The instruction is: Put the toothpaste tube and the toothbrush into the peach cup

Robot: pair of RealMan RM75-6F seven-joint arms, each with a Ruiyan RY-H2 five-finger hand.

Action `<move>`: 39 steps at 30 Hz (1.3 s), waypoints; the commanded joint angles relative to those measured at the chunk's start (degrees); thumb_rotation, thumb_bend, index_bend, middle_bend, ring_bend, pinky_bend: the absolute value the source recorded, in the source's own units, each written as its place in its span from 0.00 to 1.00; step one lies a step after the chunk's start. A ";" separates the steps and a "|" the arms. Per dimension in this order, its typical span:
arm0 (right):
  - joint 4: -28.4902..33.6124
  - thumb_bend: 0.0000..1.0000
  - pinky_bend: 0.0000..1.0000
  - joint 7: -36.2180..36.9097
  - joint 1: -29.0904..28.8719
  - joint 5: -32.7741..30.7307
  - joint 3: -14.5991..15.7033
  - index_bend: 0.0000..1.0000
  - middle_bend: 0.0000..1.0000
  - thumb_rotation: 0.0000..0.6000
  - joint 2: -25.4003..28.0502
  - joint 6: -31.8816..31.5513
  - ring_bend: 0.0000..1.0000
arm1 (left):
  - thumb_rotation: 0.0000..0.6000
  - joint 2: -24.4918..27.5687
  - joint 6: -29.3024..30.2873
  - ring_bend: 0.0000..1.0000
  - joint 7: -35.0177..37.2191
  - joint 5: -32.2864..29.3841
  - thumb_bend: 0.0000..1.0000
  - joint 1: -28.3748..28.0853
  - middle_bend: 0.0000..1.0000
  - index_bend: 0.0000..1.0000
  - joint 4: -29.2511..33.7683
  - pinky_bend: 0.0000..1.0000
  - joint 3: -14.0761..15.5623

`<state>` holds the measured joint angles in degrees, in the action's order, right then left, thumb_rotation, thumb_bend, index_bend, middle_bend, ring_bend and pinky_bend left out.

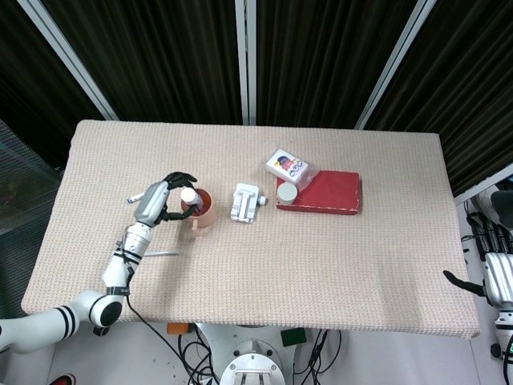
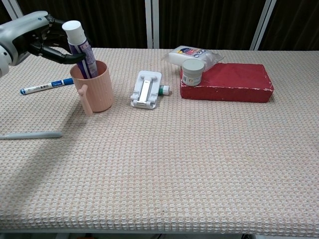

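The peach cup [image 1: 202, 210] [image 2: 93, 87] stands on the left part of the table. The purple-and-white toothpaste tube [image 2: 79, 47] [image 1: 190, 197] stands in it, cap up, leaning slightly left. My left hand [image 1: 164, 196] [image 2: 42, 37] is beside the cup and its fingers curl around the tube's upper part, holding it. The pale grey toothbrush [image 2: 31, 134] [image 1: 161, 253] lies flat on the mat in front of and left of the cup. My right hand [image 1: 495, 287] hangs off the table's right front corner, a finger stretched out, holding nothing.
A blue-and-white pen [image 2: 46, 86] lies left of the cup. A white holder [image 2: 146, 89] sits to the right of the cup. Further right, a red box [image 2: 227, 82] has a small white jar [image 2: 192, 72] and a packet [image 2: 192, 54] at its left end.
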<state>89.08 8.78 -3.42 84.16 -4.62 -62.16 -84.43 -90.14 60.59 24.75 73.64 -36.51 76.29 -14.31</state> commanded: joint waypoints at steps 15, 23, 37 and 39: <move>0.14 0.21 0.00 -0.11 0.01 -0.17 -0.05 0.00 0.00 1.00 -0.05 0.16 0.00 | 1.00 -1.00 -2.64 0.09 0.73 -1.14 0.37 0.02 0.14 0.55 -3.31 0.22 0.48; 0.59 0.21 0.00 -0.56 -0.27 -0.03 -0.11 0.00 0.00 1.00 0.35 0.49 0.00 | 1.00 -0.62 -4.77 0.09 2.60 -0.75 0.35 -0.33 0.14 0.50 -3.92 0.21 0.92; 0.05 0.22 0.00 -0.07 -0.28 -0.15 -0.39 0.00 0.00 1.00 -0.14 0.12 0.00 | 1.00 -0.52 -4.88 0.08 5.59 0.97 0.33 -0.33 0.13 0.29 -4.74 0.21 1.27; 0.01 0.22 0.00 -0.04 -0.23 -0.20 -0.40 0.00 0.00 1.00 -0.17 0.09 0.00 | 1.00 -0.39 -4.63 0.08 5.90 1.22 0.33 -0.28 0.13 0.28 -4.61 0.21 1.24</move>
<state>89.08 8.75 -3.65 83.94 -5.01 -62.33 -84.34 -90.59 55.87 30.55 74.77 -36.82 71.62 -13.05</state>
